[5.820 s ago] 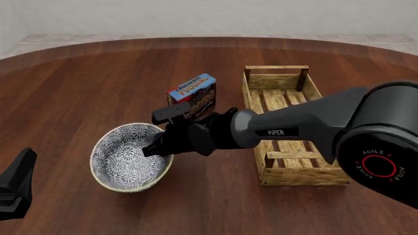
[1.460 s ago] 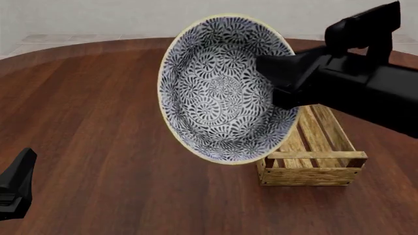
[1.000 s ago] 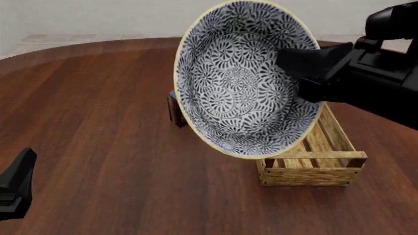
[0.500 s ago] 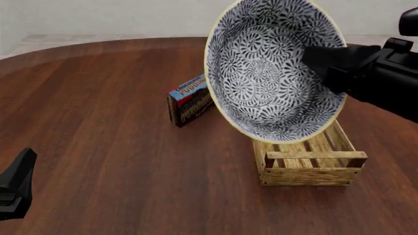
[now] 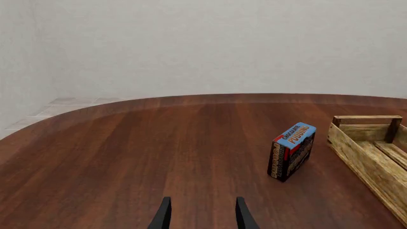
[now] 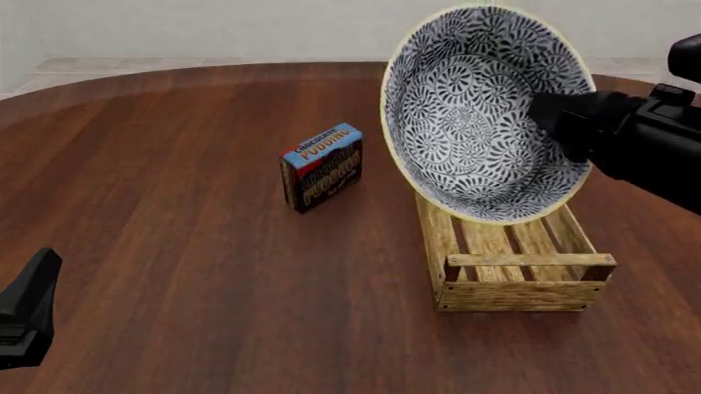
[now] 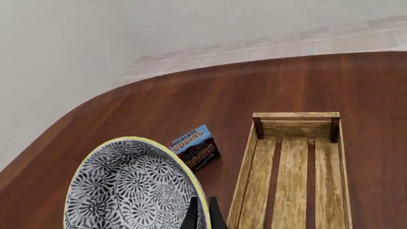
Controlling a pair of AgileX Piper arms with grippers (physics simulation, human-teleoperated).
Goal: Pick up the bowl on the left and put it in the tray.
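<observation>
We hold the bowl [image 6: 487, 115] tilted in the air above the tray [image 6: 515, 246], our right gripper [image 6: 551, 123] pinching its rim, the likeliest sure hold on stiff, smooth, probably breakable ceramic, while our left gripper [image 5: 200, 215] hangs spread, empty.

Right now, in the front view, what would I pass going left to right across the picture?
Left gripper → pudding box → bowl, held up tilted above the tray → right arm.
</observation>
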